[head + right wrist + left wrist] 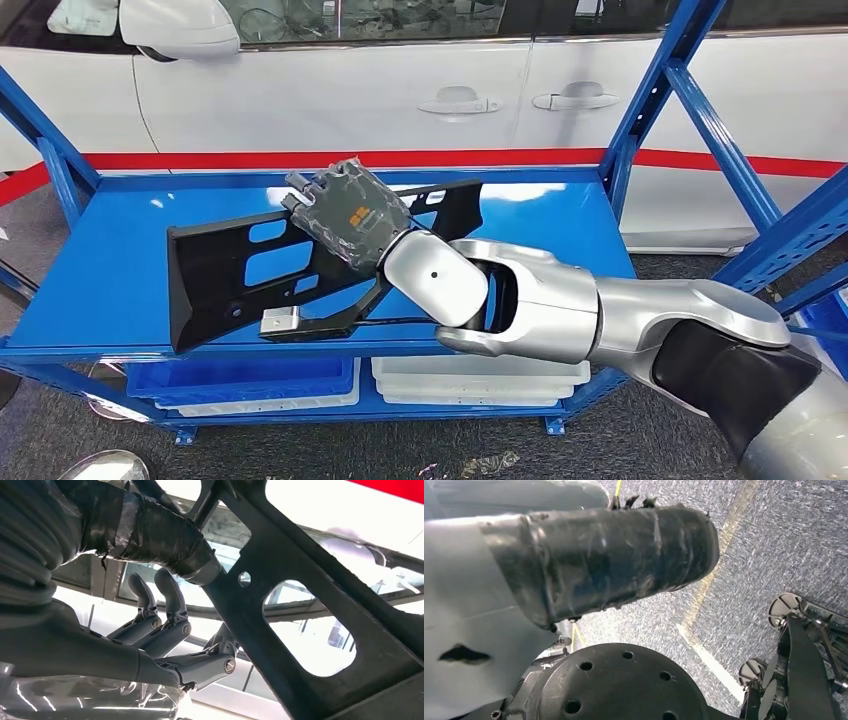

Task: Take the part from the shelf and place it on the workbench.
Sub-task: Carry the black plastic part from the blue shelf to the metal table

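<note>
A long black plastic part [225,275] with several cut-outs is held tilted above the blue shelf deck [90,270]. My right hand [345,215], wrapped in clear film, is at the part's upper edge near its middle. In the right wrist view the taped thumb [150,530] presses on a bar of the part [280,630], and the dark fingers [170,625] sit on its other side, so the hand grips it. My left hand [614,560] hangs over the floor; its taped thumb shows, its fingers are hidden.
A white car [350,90] stands close behind the shelf. Blue uprights and braces [650,90] frame the shelf's right end, another [50,150] the left. Blue [250,385] and white [480,385] bins lie on the lower level. Grey carpet floor lies below.
</note>
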Controlling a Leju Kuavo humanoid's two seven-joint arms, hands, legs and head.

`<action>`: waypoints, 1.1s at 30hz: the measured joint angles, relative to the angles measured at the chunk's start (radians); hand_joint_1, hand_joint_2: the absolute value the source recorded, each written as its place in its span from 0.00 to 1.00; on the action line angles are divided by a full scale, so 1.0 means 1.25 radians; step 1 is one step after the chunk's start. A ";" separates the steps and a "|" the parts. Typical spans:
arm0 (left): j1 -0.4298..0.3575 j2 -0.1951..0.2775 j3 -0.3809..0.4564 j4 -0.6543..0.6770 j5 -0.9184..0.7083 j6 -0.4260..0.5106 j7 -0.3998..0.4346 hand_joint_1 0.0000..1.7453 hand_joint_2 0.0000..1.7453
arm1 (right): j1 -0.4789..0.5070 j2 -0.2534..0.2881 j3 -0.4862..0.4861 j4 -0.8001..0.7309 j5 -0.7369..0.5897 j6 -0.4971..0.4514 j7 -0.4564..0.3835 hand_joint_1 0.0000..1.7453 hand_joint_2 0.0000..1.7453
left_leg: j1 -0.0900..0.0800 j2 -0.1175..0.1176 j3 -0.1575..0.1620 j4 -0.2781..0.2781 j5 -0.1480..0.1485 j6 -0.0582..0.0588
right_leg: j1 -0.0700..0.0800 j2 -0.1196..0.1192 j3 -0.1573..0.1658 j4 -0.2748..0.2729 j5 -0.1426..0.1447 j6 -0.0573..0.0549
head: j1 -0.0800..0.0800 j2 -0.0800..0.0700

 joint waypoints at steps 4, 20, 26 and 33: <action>0.000 0.000 0.000 0.000 0.000 0.001 0.002 0.00 0.00 | 0.001 -0.005 -0.009 -0.011 -0.011 -0.014 0.008 1.00 1.00 | 0.000 0.000 0.000 0.000 0.000 0.000 | 0.000 0.000 0.000 0.000 0.000 0.000 | 0.000 0.000; 0.001 0.000 0.000 0.000 -0.002 0.002 0.003 0.00 0.00 | 0.001 -0.038 -0.038 -0.042 -0.065 -0.041 0.048 1.00 1.00 | 0.000 0.000 0.000 0.000 0.000 0.000 | 0.000 0.000 0.000 0.000 0.000 0.000 | 0.000 0.000; 0.001 -0.002 0.000 0.000 -0.002 0.006 0.008 0.00 0.00 | 0.010 -0.050 -0.038 -0.042 -0.069 -0.045 0.048 0.37 1.00 | 0.000 0.000 0.000 0.000 0.000 0.000 | 0.000 0.000 0.000 0.000 0.000 0.000 | 0.000 0.000; 0.000 -0.005 0.000 0.000 -0.002 0.011 0.015 0.00 0.00 | 0.015 -0.052 -0.038 -0.035 -0.106 -0.015 0.029 0.00 0.00 | 0.000 0.000 0.000 0.000 0.000 0.000 | 0.000 0.000 0.000 0.000 0.000 0.000 | 0.000 0.000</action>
